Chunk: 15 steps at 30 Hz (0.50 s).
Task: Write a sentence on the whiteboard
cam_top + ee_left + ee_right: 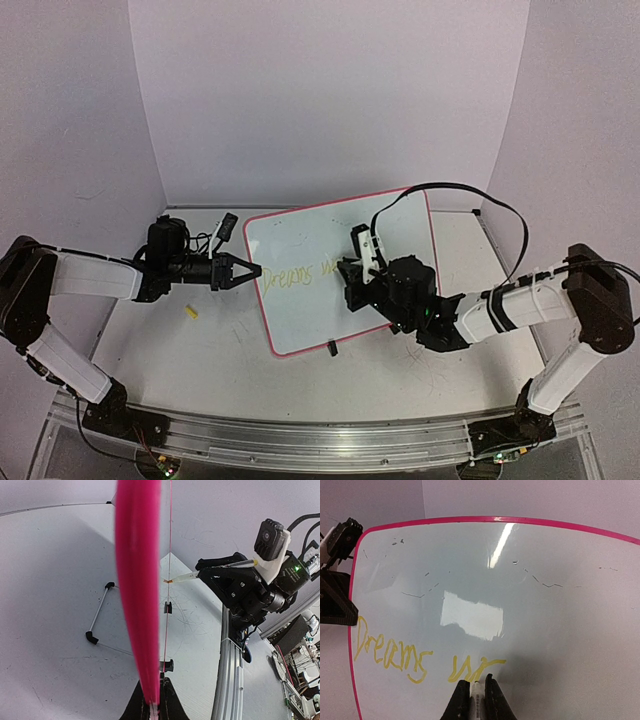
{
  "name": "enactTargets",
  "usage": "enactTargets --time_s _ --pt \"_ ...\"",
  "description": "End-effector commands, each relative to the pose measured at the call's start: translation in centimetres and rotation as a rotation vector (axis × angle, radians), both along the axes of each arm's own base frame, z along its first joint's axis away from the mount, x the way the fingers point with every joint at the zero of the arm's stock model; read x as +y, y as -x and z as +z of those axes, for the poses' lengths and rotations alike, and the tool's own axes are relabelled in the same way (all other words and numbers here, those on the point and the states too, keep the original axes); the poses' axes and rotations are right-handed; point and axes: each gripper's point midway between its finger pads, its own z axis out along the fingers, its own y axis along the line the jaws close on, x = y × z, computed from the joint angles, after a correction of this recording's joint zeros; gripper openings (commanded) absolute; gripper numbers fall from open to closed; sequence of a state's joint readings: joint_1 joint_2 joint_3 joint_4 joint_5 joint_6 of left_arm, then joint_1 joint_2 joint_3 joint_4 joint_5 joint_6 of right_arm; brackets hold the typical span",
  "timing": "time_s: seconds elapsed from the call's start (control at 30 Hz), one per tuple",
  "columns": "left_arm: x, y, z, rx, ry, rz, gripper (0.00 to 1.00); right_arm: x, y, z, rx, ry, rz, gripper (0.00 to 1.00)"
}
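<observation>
The whiteboard (330,315), glossy white with a pink-red rim, stands tilted mid-table on grey stand legs (98,614). My left gripper (250,270) is shut on its left edge; in the left wrist view the blurred pink rim (137,580) rises from between the jaws (154,706). My right gripper (350,275) is shut on a marker (477,694) whose tip touches the board. The sentence (395,652) reads "Dreams" in yellow, followed by a "w" and a stroke. It also shows in the top view (295,278). The marker also shows in the left wrist view (220,569).
A small yellow cap (191,312) lies on the table left of the board. A black object (228,225) sits by the board's near edge. A black cable (450,188) arcs over the board's right side. White walls enclose the table; an aluminium rail (300,440) runs along the front.
</observation>
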State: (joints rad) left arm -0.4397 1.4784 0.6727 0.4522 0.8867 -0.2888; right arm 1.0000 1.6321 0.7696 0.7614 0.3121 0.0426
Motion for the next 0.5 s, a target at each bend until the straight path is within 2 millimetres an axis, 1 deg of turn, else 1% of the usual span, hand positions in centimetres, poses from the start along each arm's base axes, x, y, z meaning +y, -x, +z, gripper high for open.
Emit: enactTargets --time_s 0.0,0.33,0.47 --pt "-0.66 -0.11 0.74 -0.08 -0.012 -0.013 0.0 -1.24 -0.34 0.28 0.004 0.003 -0.06 0.0" --pt "-0.75 -0.14 0.88 -0.081 -0.01 -0.015 0.0 -2.08 -0.8 0.74 -0.01 0.002 -0.114 0.0" --pt "-0.75 -0.18 0.81 -0.079 -0.011 -0.015 0.0 -2.12 -1.15 1.22 -0.028 -0.005 -0.133 0.0"
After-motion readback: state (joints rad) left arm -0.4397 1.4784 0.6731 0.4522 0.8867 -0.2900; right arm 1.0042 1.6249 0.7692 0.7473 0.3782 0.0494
